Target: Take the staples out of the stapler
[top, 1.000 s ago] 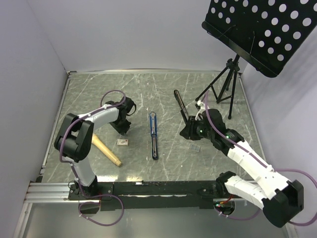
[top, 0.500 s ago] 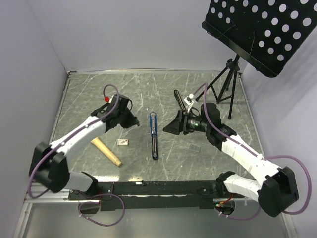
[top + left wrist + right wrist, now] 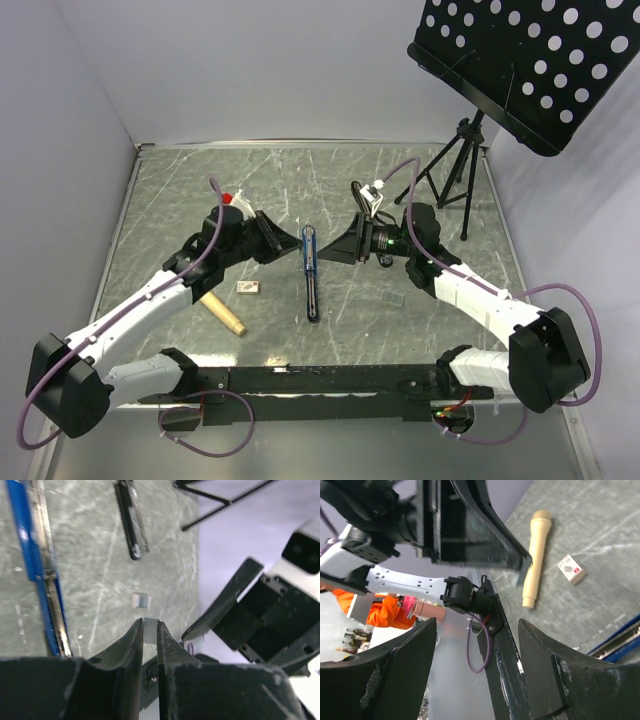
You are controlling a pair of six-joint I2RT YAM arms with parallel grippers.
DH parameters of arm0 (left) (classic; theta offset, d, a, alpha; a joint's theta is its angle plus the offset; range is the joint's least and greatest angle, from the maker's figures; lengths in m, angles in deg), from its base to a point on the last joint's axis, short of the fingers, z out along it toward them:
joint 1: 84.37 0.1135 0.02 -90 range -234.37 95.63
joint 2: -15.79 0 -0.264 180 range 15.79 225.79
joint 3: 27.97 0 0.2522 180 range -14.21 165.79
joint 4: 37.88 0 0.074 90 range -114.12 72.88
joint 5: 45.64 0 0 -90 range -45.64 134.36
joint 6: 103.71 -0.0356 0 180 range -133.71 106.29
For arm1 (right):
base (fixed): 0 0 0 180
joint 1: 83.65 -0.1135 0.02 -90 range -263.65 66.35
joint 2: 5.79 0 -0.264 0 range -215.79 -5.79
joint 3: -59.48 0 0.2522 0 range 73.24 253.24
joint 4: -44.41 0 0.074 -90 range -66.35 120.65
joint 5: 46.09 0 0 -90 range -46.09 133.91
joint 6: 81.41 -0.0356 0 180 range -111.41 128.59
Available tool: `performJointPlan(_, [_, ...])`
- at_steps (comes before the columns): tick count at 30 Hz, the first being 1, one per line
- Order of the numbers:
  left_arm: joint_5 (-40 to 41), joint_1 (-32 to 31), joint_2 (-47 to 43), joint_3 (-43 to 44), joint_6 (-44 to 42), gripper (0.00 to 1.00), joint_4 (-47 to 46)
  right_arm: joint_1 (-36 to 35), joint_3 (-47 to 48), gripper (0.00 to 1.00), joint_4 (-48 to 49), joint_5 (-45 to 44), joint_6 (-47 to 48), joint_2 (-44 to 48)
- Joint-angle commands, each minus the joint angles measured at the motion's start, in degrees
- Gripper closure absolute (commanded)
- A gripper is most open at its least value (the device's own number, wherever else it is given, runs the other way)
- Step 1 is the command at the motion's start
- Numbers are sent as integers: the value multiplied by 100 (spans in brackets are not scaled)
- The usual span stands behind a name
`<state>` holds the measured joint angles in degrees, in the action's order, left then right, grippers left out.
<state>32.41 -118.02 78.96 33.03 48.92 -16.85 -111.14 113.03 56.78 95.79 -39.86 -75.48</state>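
The blue stapler (image 3: 311, 270) lies opened out flat in the middle of the table, its silvery rail (image 3: 47, 565) showing. My left gripper (image 3: 289, 245) hovers just left of its far end, shut on a short silvery strip of staples (image 3: 150, 631) that pokes out between the fingertips (image 3: 135, 630). Facing it from the right is my right gripper (image 3: 338, 251), open and holding nothing. In the right wrist view the left gripper (image 3: 519, 560) and its strip fill the top. A second small staple strip (image 3: 394, 298) lies on the table to the right.
An all-black stapler (image 3: 362, 206) lies open behind the right gripper. A small box (image 3: 249, 287) and a wooden cylinder (image 3: 218, 308) lie at the front left. A music stand (image 3: 455, 180) occupies the back right corner. Walls close in the table.
Both arms have swung in toward the blue stapler and now face each other over it. The right gripper has opened wide. The left stays shut on the staples.
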Motion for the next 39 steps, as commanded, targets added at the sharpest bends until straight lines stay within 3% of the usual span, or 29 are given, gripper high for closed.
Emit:
performJointPlan(1, [-308,-168,-323,-40,47,88,-647,-46,64,28,823,244,-7,-18])
performJointPlan(16, [-493,-344,-649,-101,-41,87,-840,-187,266,36,1219,367,-104,-326])
performJointPlan(24, [-511,-379,-745,-180,12,87,-982,-284,240,40,2097,648,-587,-598])
performJointPlan(39, [-519,-397,-895,-277,65,87,-1105,-380,143,50,2370,490,-719,-607])
